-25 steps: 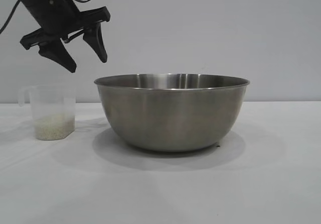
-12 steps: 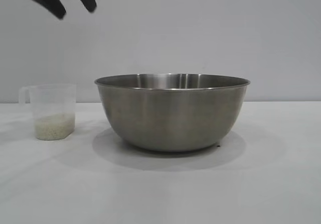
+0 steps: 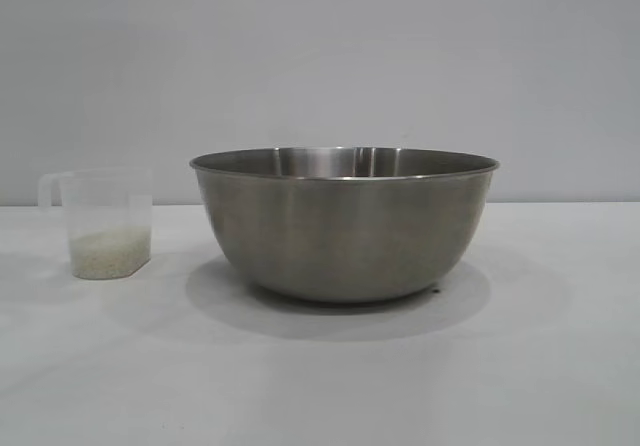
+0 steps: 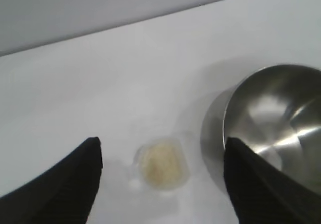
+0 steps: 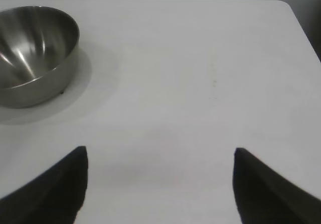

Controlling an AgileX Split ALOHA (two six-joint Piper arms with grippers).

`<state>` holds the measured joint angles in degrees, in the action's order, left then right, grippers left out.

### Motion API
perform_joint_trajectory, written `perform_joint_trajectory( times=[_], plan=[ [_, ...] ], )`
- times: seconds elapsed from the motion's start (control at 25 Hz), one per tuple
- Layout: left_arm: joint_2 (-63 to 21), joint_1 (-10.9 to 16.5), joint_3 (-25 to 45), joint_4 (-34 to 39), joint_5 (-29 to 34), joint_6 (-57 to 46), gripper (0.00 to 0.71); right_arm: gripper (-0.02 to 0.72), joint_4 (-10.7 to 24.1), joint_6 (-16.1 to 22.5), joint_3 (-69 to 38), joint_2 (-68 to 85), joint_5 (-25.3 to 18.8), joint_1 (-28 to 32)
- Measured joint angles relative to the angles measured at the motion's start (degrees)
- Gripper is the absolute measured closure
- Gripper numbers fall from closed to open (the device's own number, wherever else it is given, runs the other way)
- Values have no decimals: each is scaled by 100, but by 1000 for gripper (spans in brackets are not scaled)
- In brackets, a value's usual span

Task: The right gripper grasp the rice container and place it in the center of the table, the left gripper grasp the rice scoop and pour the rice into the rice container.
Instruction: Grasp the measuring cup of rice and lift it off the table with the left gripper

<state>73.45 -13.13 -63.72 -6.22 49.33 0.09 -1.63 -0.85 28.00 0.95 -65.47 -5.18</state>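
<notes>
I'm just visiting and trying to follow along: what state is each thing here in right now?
rice container: upright on the table, no rice visible inside.
rice scoop: upright beside the rice container, apart from it, untouched.
rice: a shallow layer in the scoop's bottom.
left gripper: open, empty, above the scoop.
right gripper: open, empty, over bare table, away from the rice container.

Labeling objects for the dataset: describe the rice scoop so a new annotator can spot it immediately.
Start at the big steel bowl in the middle of the white table. In the exterior view, the rice scoop stands upright just to its left, apart from it. It is the only small clear plastic cup, with a side handle facing away from the bowl and a shallow layer of pale rice at its bottom.
</notes>
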Motion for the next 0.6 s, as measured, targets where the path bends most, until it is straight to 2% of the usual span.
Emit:
perform_joint_trajectory(
  times=[0.2, 0.44, 0.6],
  plan=[
    [-573, 0, 1274, -64, -863, -36, 257, 161, 0, 0, 0, 0, 0, 0],
    [-1224, 0, 2744, -173, -2477, -36, 257, 161, 0, 0, 0, 0, 0, 0],
    [-1487, 0, 3648, -312, -3784, -36, 257, 161, 0, 0, 0, 0, 0, 0]
  ],
)
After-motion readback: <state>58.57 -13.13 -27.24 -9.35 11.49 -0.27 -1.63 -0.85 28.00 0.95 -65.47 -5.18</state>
